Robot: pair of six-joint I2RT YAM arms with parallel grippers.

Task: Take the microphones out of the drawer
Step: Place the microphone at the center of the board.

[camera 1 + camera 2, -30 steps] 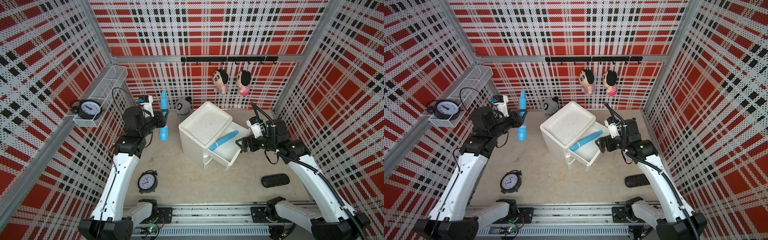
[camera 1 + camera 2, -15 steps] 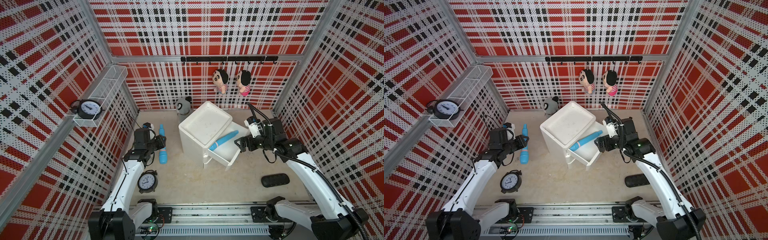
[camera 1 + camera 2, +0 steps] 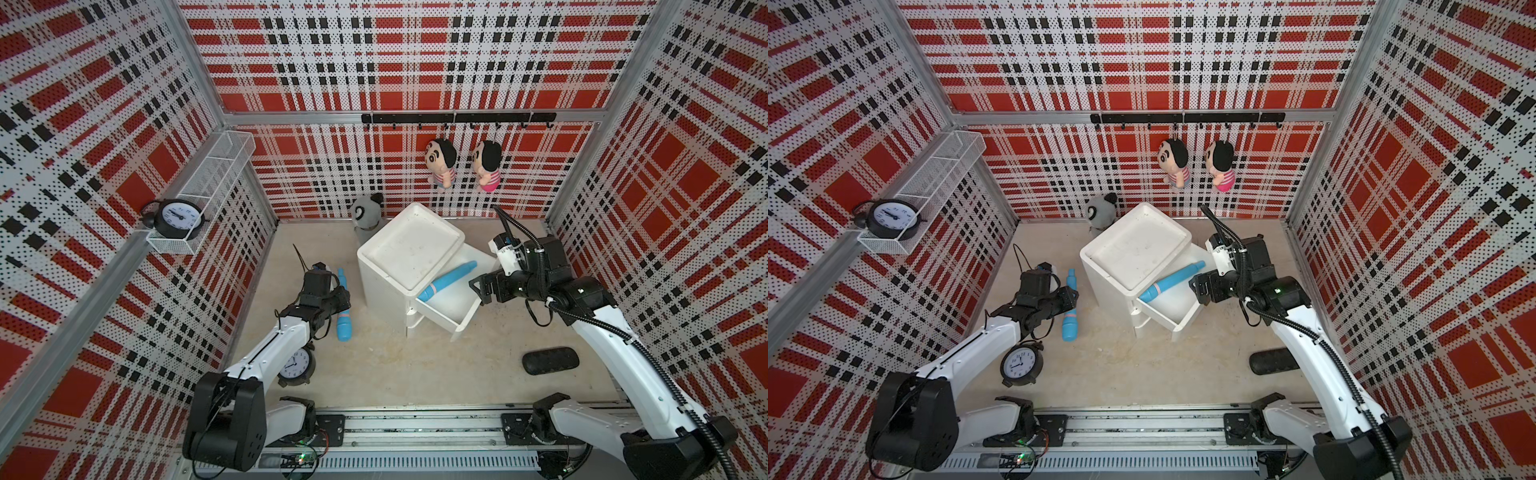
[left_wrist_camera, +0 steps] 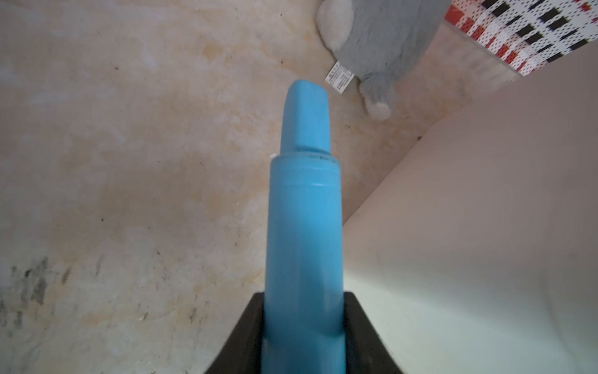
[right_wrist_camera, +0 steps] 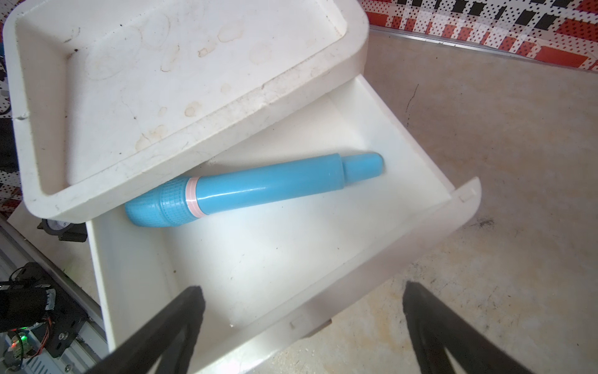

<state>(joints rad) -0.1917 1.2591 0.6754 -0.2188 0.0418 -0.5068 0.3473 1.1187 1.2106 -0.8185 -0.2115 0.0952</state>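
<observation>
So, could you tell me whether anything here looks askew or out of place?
Yes. The white cabinet sits skewed to the walls, and its top carries brownish stains. In its open drawer a blue microphone lies slantwise, head end tucked under the cabinet top. A second blue microphone is clamped in the left gripper.

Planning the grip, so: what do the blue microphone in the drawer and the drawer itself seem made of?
Microphone: likely hard plastic; glossy handle with light streaks, grid-moulded head, pale pink ring.
Drawer: probably white plastic, fairly matte; smooth walls, rounded moulded corners.
</observation>
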